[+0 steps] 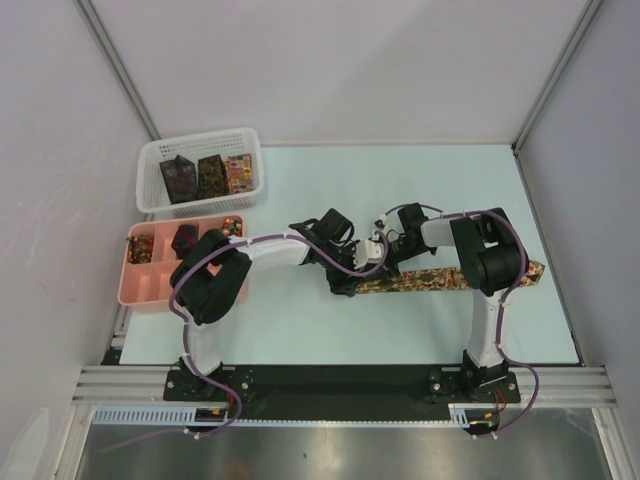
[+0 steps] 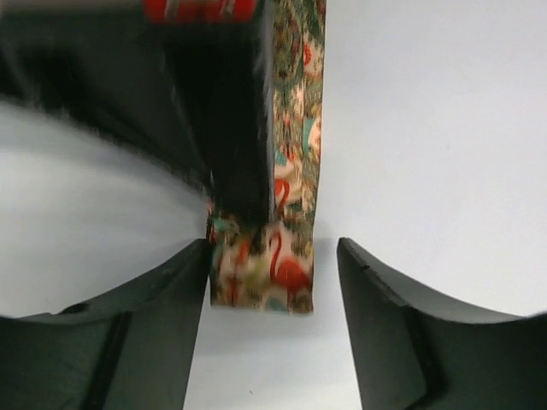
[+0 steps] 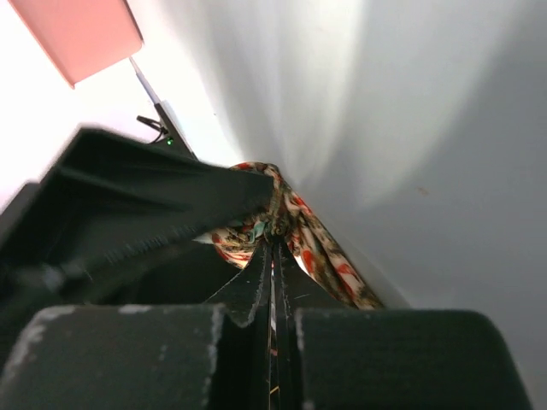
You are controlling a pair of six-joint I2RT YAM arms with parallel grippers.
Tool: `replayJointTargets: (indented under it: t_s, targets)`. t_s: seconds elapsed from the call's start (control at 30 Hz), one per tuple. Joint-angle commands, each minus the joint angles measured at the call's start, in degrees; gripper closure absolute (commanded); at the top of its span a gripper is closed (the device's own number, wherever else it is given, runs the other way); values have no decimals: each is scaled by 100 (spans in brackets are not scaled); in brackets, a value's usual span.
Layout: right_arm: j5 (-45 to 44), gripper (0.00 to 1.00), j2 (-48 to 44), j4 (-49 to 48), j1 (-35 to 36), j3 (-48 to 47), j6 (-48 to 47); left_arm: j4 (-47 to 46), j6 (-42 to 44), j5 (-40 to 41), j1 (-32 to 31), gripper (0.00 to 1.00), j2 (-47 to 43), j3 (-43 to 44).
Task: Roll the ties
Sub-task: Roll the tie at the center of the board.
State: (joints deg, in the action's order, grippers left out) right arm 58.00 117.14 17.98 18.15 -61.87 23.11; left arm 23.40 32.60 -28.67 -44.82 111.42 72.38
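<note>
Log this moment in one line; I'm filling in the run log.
left gripper: open, straddling tie end | right gripper: shut on tie | tie: unrolled strip

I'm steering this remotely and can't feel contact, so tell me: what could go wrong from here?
1. The left end effector is open around the end of the flamingo-print tie, not gripping it. A pull by the right end effector, which is shut on the fabric, could slide that end out.
2. Both end effectors sit very close together, so they may collide.
</note>
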Motion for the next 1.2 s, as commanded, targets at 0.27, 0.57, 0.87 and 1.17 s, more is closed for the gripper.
replayJointTargets:
  t_s: [0.27, 0.57, 0.87, 1.17]
  targets:
    - [-631, 100, 221, 733, -93, 140, -746, -1996, -720, -649, 430, 26, -885, -1534]
    - [-966, 100, 318, 874, -136, 8, -782, -2761, -993, -948, 272, 29, -595, -1472]
    - [-1053, 100, 459, 1041, -172, -300, -826, -2832, -615, -395, -106, 35, -393, -1244]
    - [-737, 100, 213, 1225, -180, -440, -1018, -2043, -614, 388, -291, 75, -85, -884]
